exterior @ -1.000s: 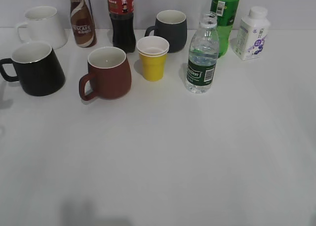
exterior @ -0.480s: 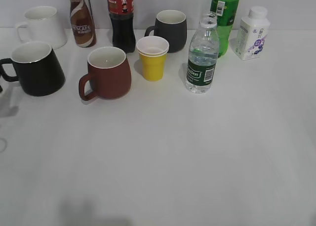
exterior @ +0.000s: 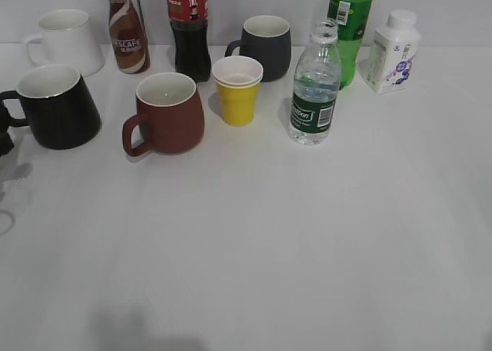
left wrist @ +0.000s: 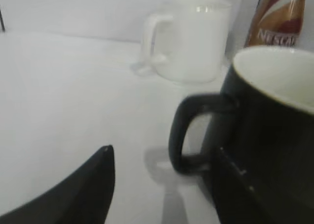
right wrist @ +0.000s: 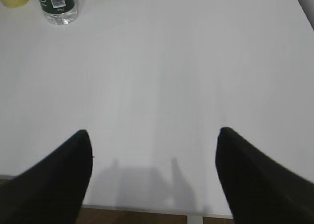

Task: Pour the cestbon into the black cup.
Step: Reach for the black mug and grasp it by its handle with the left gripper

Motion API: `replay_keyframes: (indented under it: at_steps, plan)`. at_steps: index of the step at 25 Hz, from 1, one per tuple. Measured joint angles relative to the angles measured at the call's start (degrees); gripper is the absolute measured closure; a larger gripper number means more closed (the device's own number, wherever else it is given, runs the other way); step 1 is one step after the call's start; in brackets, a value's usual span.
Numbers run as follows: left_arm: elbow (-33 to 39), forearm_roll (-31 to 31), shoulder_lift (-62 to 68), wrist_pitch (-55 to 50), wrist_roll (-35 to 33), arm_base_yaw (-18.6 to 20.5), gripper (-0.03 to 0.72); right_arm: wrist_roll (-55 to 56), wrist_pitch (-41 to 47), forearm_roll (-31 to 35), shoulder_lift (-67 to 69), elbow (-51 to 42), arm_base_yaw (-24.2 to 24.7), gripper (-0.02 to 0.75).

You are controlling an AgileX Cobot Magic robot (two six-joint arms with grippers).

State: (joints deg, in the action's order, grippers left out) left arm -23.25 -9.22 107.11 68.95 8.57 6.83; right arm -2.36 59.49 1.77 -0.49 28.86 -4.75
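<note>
The water bottle (exterior: 315,86) is standing upright on the white worktop (exterior: 307,236), uncapped and roughly half full, just right of the yellow cup (exterior: 237,90) and in front of the green soda bottle (exterior: 350,24). The black mug (exterior: 56,105) is sitting at the far left of the worktop, well apart from the water bottle, with its handle pointing toward the left edge.

The left claw (left wrist: 162,182) is sitting wide open beside that handle — one finger is showing low on the left of the wrist view, and the other is lying against the mug's dark wall, so the handle loop is falling between them. Nothing is being gripped. In the exterior view only a dark sliver of this claw (exterior: 4,132) is showing at the left border, next to the handle.

The right claw (right wrist: 154,172) is also open and holding nothing — its two dark fingers are hanging spread over the near edge of the worktop, with the bottle (right wrist: 57,4) far ahead at the top left.

A brown mug (exterior: 165,114), a dark grey mug (exterior: 265,46), a white mug (exterior: 65,42), a cola bottle (exterior: 188,30), a coffee bottle (exterior: 127,28) and a small white bottle (exterior: 393,51) are standing around them.
</note>
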Motion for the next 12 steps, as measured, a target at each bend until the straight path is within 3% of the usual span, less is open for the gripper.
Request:
replay_keyframes:
  at_steps: [12]
  plan:
    - [-4.82,-2.07,3.36,0.41,-0.18,0.00,0.274,0.00,0.00,0.00,0.00,0.00,0.00,0.149]
